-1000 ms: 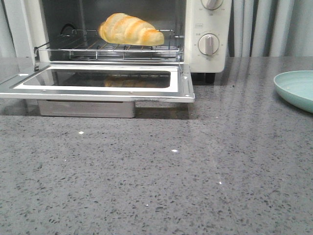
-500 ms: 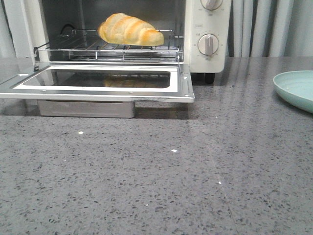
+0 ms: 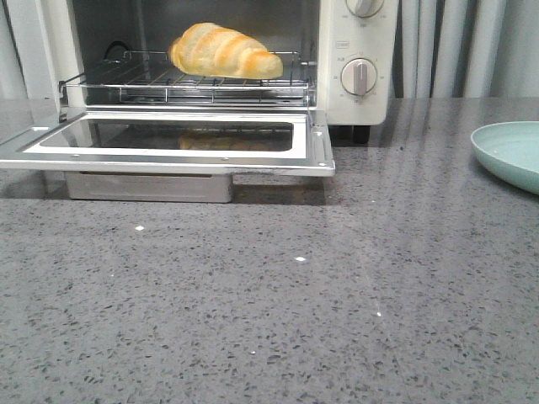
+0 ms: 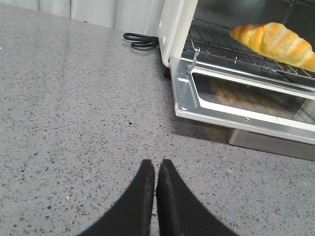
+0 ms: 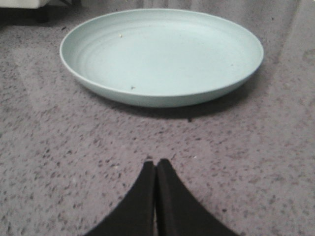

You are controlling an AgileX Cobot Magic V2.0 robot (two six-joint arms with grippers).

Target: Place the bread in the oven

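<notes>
The golden-yellow bread (image 3: pixel 223 52) lies on the wire rack (image 3: pixel 185 87) inside the cream-white oven (image 3: pixel 358 59), whose glass door (image 3: pixel 168 141) is folded down flat. The bread also shows in the left wrist view (image 4: pixel 275 42), inside the oven (image 4: pixel 174 29). My left gripper (image 4: pixel 156 163) is shut and empty above the countertop, well short of the oven's left front corner. My right gripper (image 5: pixel 155 163) is shut and empty above the countertop, just short of a pale green plate (image 5: pixel 162 54). Neither gripper shows in the front view.
The pale green plate (image 3: pixel 514 156) sits at the right edge of the grey speckled countertop (image 3: pixel 295 303). A metal crumb tray (image 3: pixel 150 187) sits under the open door. A black cable (image 4: pixel 140 40) lies coiled beside the oven. Grey curtains (image 3: pixel 463 46) hang behind.
</notes>
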